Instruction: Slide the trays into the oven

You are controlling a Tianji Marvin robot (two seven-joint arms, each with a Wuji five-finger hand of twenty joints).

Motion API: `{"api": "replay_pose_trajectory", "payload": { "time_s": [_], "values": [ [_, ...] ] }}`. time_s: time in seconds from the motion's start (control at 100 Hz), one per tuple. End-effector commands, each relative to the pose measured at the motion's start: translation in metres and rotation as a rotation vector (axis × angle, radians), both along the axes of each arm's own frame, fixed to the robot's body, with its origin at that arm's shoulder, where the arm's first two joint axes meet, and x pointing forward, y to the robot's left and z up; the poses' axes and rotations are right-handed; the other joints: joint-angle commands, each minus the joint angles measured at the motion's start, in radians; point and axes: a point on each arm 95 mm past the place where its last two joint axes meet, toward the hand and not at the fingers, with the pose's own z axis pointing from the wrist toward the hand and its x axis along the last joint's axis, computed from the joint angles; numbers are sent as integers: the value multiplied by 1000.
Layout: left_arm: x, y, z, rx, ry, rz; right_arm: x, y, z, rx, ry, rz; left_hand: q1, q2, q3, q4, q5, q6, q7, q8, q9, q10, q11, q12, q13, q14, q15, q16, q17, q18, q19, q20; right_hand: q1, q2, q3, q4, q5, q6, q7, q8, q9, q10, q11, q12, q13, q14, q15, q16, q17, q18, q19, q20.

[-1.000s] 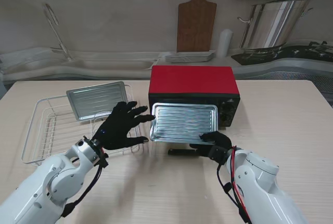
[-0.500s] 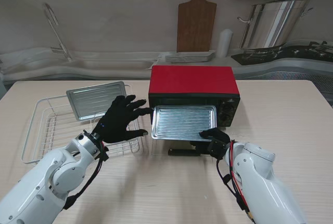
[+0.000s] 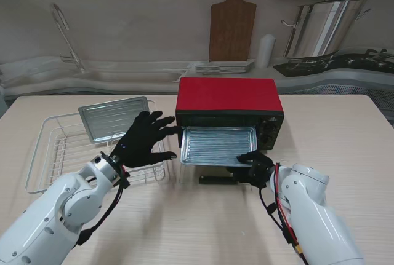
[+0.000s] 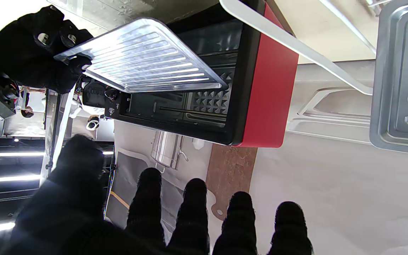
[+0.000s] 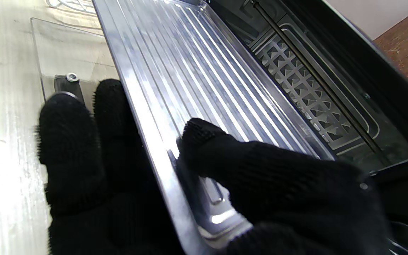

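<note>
The red oven point(image 3: 229, 96) stands mid-table with its glass door point(image 3: 188, 176) folded down flat. A ribbed metal tray point(image 3: 217, 145) is held just in front of the oven mouth. My right hand point(image 3: 255, 166) is shut on that tray's near right corner, thumb on top point(image 5: 204, 141) and fingers point(image 5: 66, 141) underneath. A second tray point(image 3: 114, 117) rests on the wire rack point(image 3: 55, 154) to the left. My left hand point(image 3: 143, 142) hovers open over the rack's right end, its fingertips close to the tray's left edge. The left wrist view shows the ribbed tray point(image 4: 147, 56) in front of the oven point(image 4: 264, 92).
A wooden cutting board point(image 3: 231, 25), a stack of plates point(image 3: 225, 67) and a steel stockpot point(image 3: 320, 28) stand on the counter behind the table. Bare table lies to the right of the oven and in front of me.
The right hand has lowered the ribbed tray slightly in front of the oven. The left hand has edged slightly toward the oven's left side and stays open.
</note>
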Motion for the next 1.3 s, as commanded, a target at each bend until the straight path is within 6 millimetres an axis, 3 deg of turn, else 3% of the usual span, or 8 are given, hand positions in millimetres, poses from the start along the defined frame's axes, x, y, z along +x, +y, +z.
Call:
{"api": "replay_pose_trajectory", "payload": {
  "time_s": [0.0, 0.57, 0.93, 1.29],
  "values": [
    [-1, -4, 0, 5, 11, -4, 0, 6, 3, 27, -9, 7, -13, 43, -19, 27, -20, -18, -10, -16, -10, -18, 6, -24, -8, -22, 7, -6, -14, -28, -52, -16, 55, 17, 0, -3, 26, -52, 100, 4, 0, 25, 21, 5, 34, 48, 22, 9, 31, -7, 19, -12],
    [-1, -3, 1, 31, 18, -10, 4, 4, 8, 50, 53, 29, -16, 44, -18, 27, -25, -20, -10, -15, -12, -18, 6, -24, -10, -24, 7, -9, -16, -30, -53, -21, 55, 5, 7, -1, 23, -32, 93, -16, 20, 39, 12, -6, 56, 57, 23, 0, 56, 14, 29, -23],
    [6, 1, -5, 35, 89, -9, 1, 7, 4, 59, 82, 22, -16, 50, -25, 28, -36, -24, -16, -18, -22, -24, -1, -34, -38, -47, -21, -32, -25, -43, -64, -36, 55, 8, 4, -1, 22, -35, 94, -16, 16, 37, 15, -3, 53, 57, 24, -2, 55, 13, 31, -30],
    [6, -1, -6, 18, 88, -18, 0, 8, 1, 61, 102, 34, -14, 50, -30, 30, -35, -23, -16, -17, -22, -23, 1, -35, -17, -35, -6, -26, -26, -43, -63, -39, 55, 7, 4, 0, 23, -34, 99, -12, 18, 38, 21, -1, 60, 52, 34, 0, 59, 8, 38, -33]
  ]
}}
